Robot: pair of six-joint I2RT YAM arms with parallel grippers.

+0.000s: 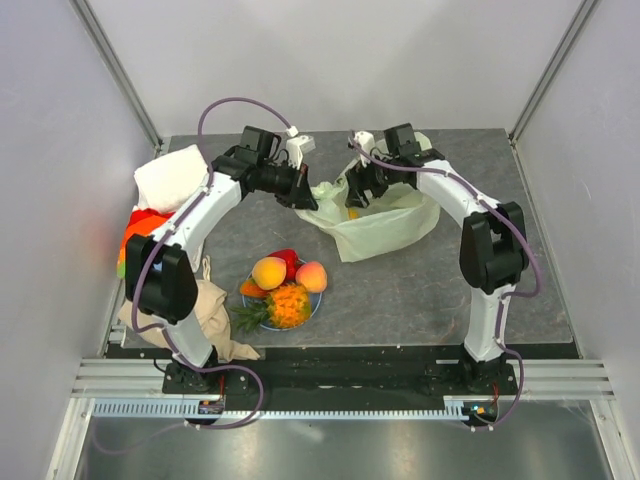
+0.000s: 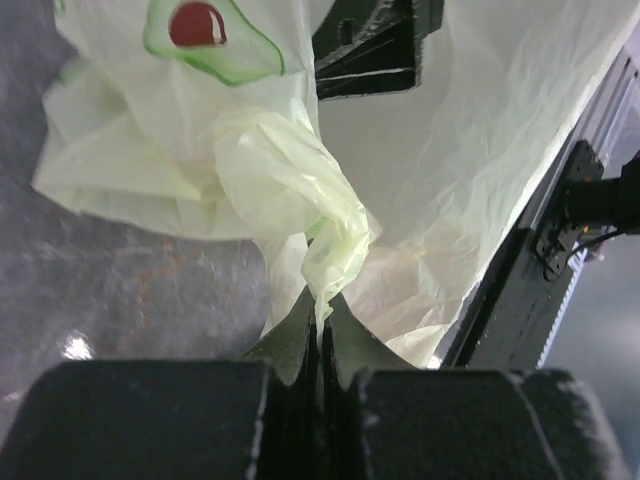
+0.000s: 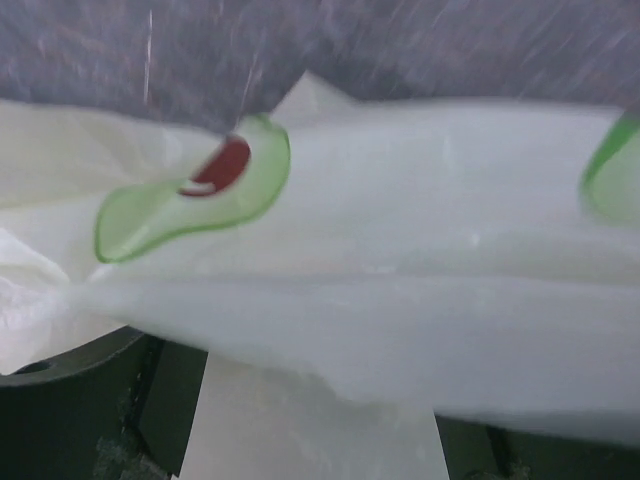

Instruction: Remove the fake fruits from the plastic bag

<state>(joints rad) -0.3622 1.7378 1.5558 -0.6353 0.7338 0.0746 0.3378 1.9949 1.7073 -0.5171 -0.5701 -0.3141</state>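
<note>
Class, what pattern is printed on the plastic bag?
The plastic bag shows green-outlined avocado shapes with dark red centres; clearest in left wrist view.

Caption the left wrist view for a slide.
Left gripper shut on a bunched fold of the plastic bag, avocado print showing.

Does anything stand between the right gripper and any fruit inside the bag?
Yes, the plastic bag itself: in the right wrist view a loose fold of its film spans the frame ahead of the right gripper, and only film shows there. The left gripper is shut on a bunched edge.
</note>
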